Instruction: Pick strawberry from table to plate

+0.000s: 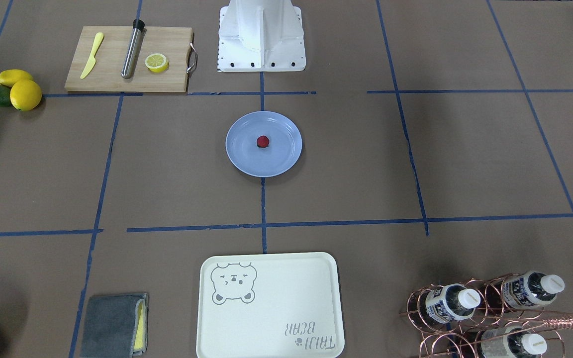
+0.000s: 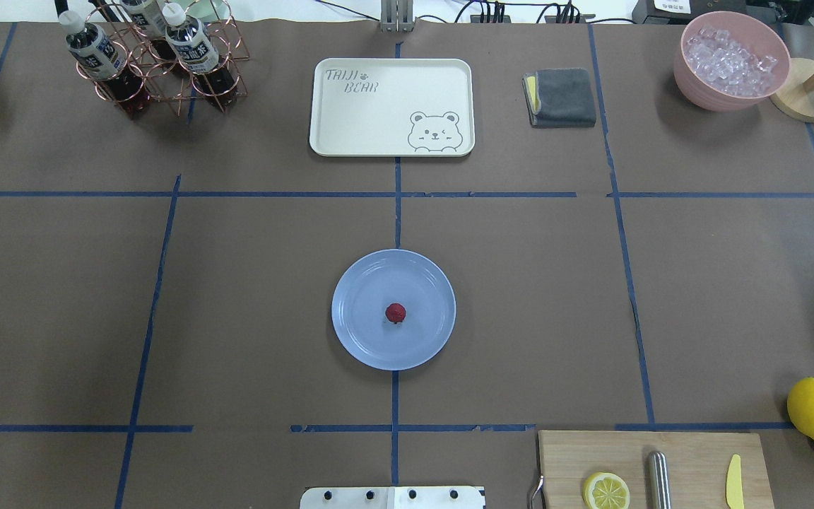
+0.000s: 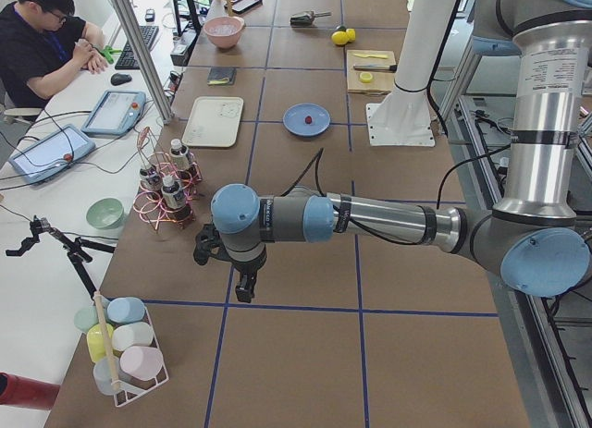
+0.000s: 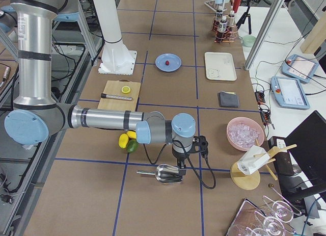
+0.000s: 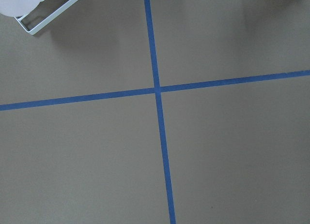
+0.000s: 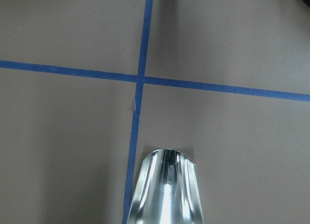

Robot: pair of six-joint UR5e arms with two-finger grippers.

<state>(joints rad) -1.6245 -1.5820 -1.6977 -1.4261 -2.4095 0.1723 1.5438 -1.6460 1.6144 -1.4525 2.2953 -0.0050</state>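
On the plate, centred, lies the strawberry, axis indiscernible.

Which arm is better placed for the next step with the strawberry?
Neither clearly. The strawberry already lies on the plate, at the table's middle, so no pick seems left. The left gripper and the right gripper hang near opposite table ends, seemingly equally far from it.

"TAIJI BEAR" printed on cream tray; bottle labels unreadable
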